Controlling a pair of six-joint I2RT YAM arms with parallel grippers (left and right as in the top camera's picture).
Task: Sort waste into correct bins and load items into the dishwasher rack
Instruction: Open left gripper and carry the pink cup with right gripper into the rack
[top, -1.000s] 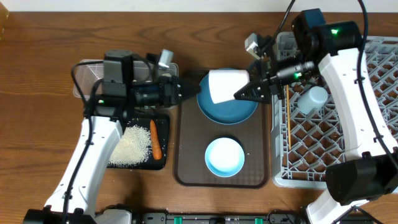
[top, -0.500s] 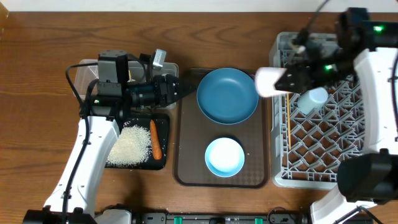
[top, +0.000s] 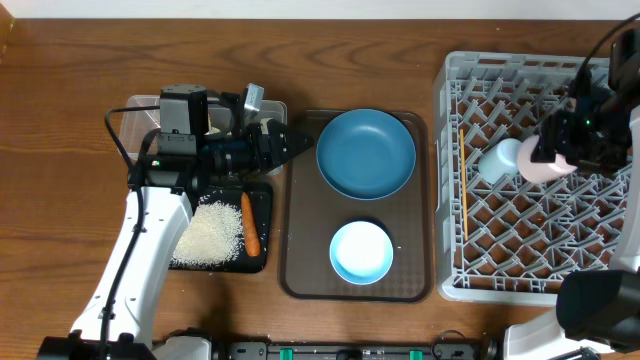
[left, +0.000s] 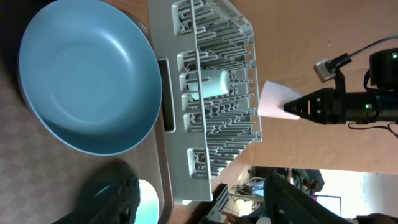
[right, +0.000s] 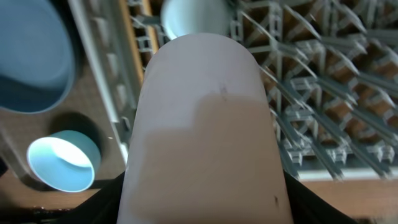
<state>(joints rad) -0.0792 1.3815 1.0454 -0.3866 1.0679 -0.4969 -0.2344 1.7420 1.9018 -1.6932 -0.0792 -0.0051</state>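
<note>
My right gripper (top: 562, 150) is shut on the pale pink cup (top: 549, 163), holding it over the grey dishwasher rack (top: 449, 255) beside the light blue cup (top: 500, 160) lying there. In the right wrist view the pink cup (right: 205, 124) fills the space between my fingers. Wooden chopsticks (top: 463, 190) lie along the rack's left side. The dark blue plate (top: 366, 153) and the white-and-blue bowl (top: 361, 251) rest on the brown tray (top: 300, 240). My left gripper (top: 290, 143) hovers at the tray's left edge, open and holding nothing, pointing at the plate (left: 87, 74).
The black tray (top: 262, 200) at the left holds a heap of rice (top: 210, 235) and a carrot (top: 251, 225). Behind it the clear tub (top: 135, 120) sits mostly under my left arm. The rack's upright tines (right: 323, 81) stand under the pink cup.
My right arm carried the pink cup from above the blue plate rightward to over the rack, beside the light blue cup. My left arm has barely shifted.
</note>
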